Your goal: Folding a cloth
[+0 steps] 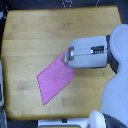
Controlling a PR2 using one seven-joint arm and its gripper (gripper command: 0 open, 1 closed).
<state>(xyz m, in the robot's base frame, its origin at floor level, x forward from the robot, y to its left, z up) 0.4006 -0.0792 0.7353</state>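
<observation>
The cloth [54, 79] is a plain pink-magenta sheet lying flat on the wooden tabletop [35, 37], turned diagonally like a diamond, a little below the middle. My gripper [65, 57] comes in from the exterior view's right and sits over the cloth's upper right corner. Its grey-white housing [90, 52] covers that corner and hides the fingertips, so whether the fingers are open or shut on the fabric cannot be made out.
The arm's bulky white body [117, 75] fills the exterior view's right side and lower right corner. Dark floor borders the table on the left and top edges. A pale object [1, 82] stands at the left edge.
</observation>
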